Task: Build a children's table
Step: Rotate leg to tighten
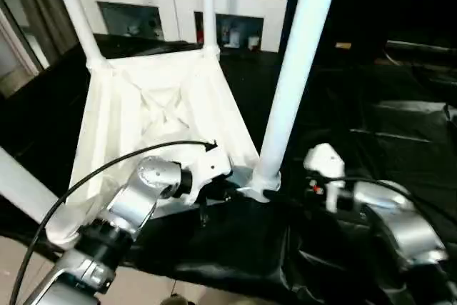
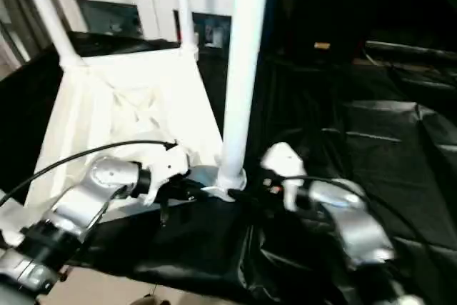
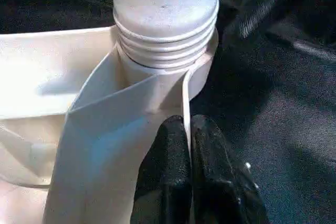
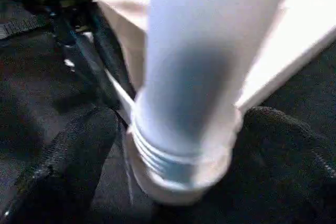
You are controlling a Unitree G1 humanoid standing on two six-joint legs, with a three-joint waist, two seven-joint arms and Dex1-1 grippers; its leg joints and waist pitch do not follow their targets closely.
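The children's table lies upside down on black cloth, its white ribbed underside [image 1: 164, 105] facing up. Two legs [image 1: 75, 12] [image 1: 208, 5] stand in the far corner sockets and another leg [image 1: 25, 191] leans at the near left. The near right leg [image 1: 296, 69] stands upright in its socket [image 3: 202, 72], its threaded end showing above the collar. My left gripper [image 3: 189, 129] is shut on the thin rim wall of the top, right beside that socket. My right gripper [image 4: 184, 145] is open, with one black finger [image 4: 68, 156] on each side of that leg's base.
A white cabinet with glass doors [image 1: 178, 5] stands behind the table. Wrinkled black cloth [image 1: 371, 105] covers the work surface to the right. Pale floor [image 1: 143, 287] shows past the near edge. A black cable [image 1: 107, 169] loops over my left forearm.
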